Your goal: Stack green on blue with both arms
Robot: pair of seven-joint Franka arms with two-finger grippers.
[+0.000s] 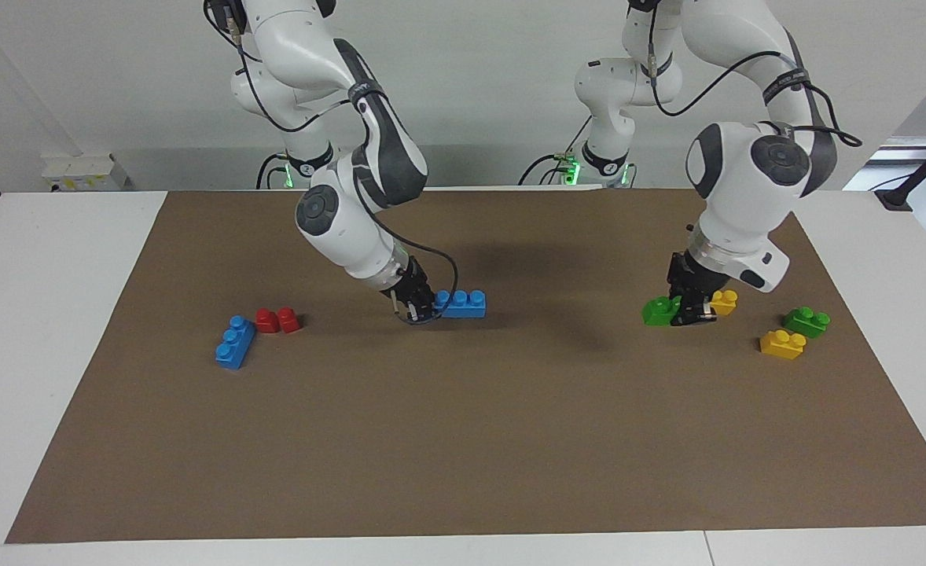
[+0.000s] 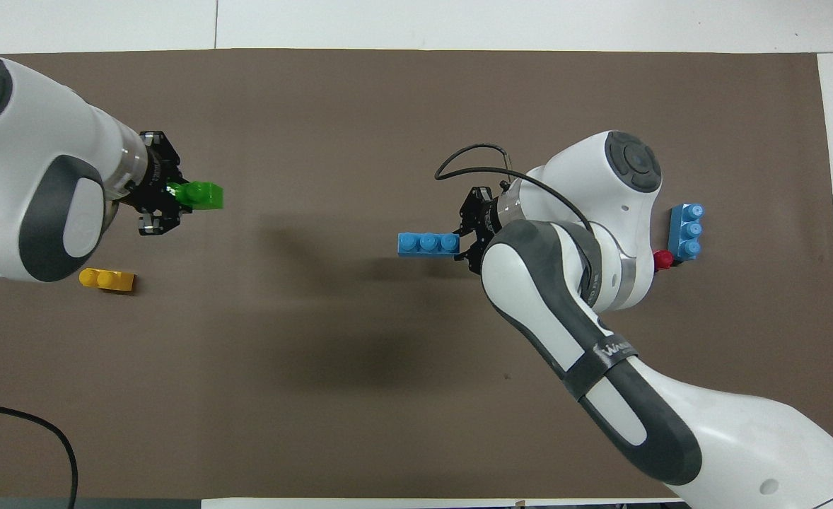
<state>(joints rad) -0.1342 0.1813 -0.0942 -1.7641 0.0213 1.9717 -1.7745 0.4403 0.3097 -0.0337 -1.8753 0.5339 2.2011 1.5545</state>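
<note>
My right gripper [image 1: 425, 309] is shut on one end of a long blue brick [image 1: 463, 303] near the middle of the brown mat; they also show in the overhead view, the gripper [image 2: 462, 244] and the brick [image 2: 427, 243]. My left gripper [image 1: 687, 313] is shut on one end of a green brick [image 1: 659, 310] toward the left arm's end, well above the mat; overhead the gripper [image 2: 169, 201] and brick [image 2: 202, 195] show too. Both bricks are off the mat. The two held bricks are well apart.
A second blue brick [image 1: 235, 342] and a red brick [image 1: 278, 320] lie toward the right arm's end. A yellow brick [image 1: 723, 301] sits right beside the left gripper. A second green brick [image 1: 806, 321] and another yellow brick [image 1: 782, 344] lie toward the left arm's end.
</note>
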